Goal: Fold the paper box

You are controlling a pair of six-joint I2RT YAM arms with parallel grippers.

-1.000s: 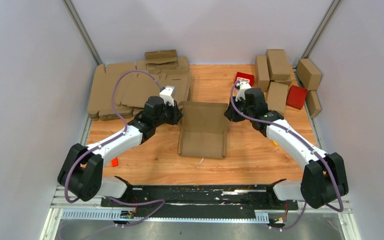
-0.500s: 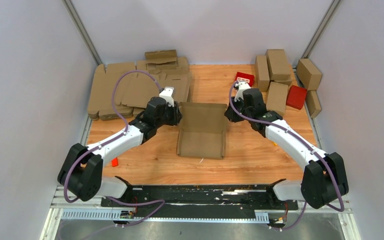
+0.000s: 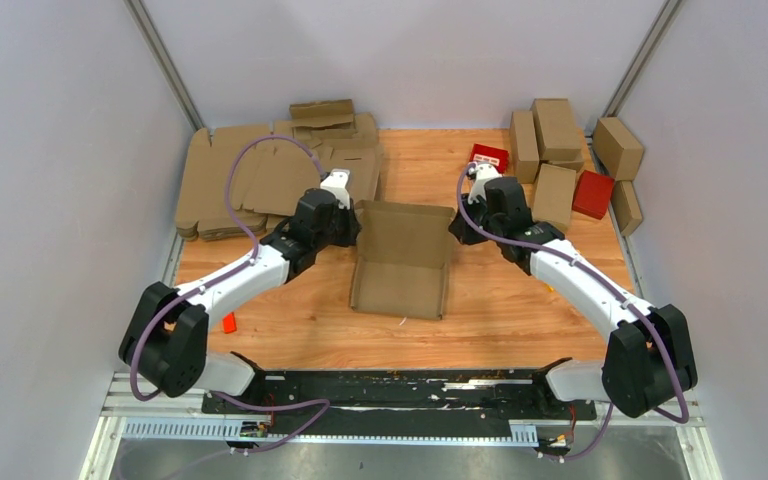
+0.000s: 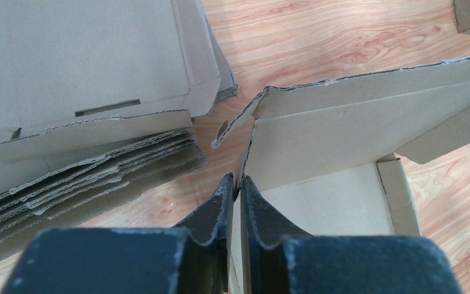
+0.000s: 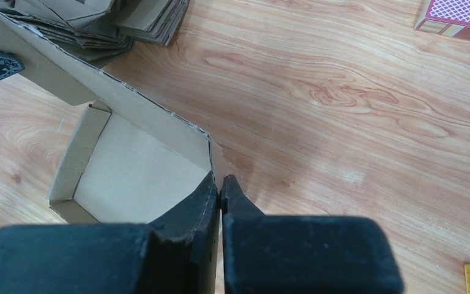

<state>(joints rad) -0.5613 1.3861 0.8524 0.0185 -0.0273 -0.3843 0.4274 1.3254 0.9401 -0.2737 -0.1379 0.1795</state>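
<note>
The paper box (image 3: pixel 402 262) is a half-formed brown cardboard tray in the middle of the table, its back panel standing up. My left gripper (image 3: pixel 355 228) is shut on the left edge of the box's back panel, seen in the left wrist view (image 4: pixel 237 182) with the cardboard edge pinched between the pads. My right gripper (image 3: pixel 455 230) is shut on the right edge of the back panel, seen in the right wrist view (image 5: pixel 220 182). The box's pale inside floor (image 5: pixel 138 180) lies between the two grippers.
A stack of flat brown blanks (image 3: pixel 250 180) (image 4: pixel 85 86) lies at the back left, close to the left gripper. Finished brown boxes (image 3: pixel 555 140) and red boxes (image 3: pixel 592 193) stand at the back right. A small red piece (image 3: pixel 229 323) lies near the left arm.
The box has shifted slightly left and its near end has turned a little, both grippers still holding its back panel. The arms have barely moved.
</note>
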